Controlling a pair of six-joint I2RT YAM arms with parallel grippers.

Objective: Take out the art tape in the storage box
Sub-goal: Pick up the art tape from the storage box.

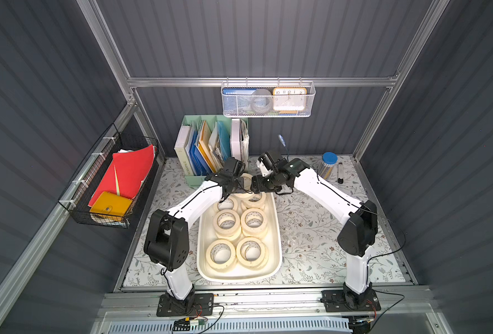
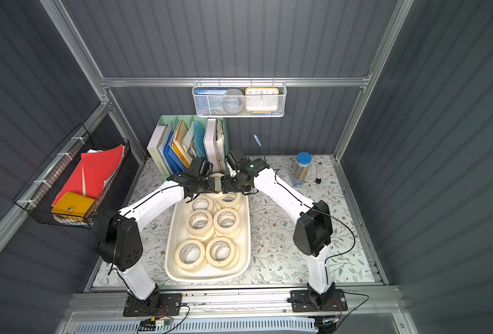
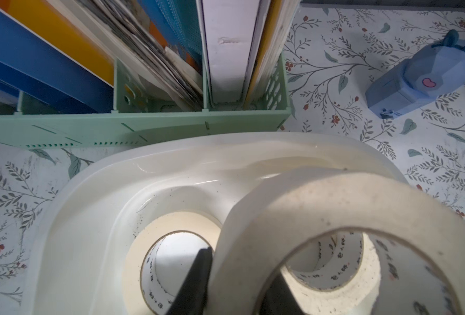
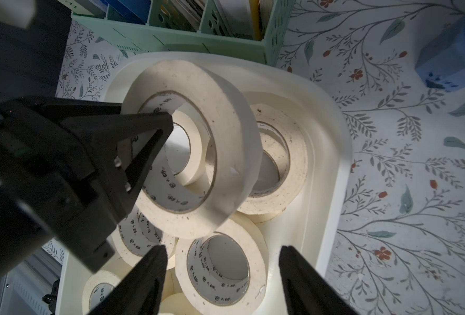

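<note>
Left hand [image 4: 144, 114] clamps one art tape roll [image 4: 225, 141]; right hand [image 4: 221, 249] spread apart; core print [image 4: 171, 196] unreadable.

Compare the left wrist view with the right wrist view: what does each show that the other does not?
Left wrist only: the blue figure whole, with its pink mark. Right wrist only: the left gripper from outside, shut on the wall of the lifted art tape roll, and the right gripper, open. Both: that lifted roll, other rolls lying in the storage box, and the mint organiser.
</note>
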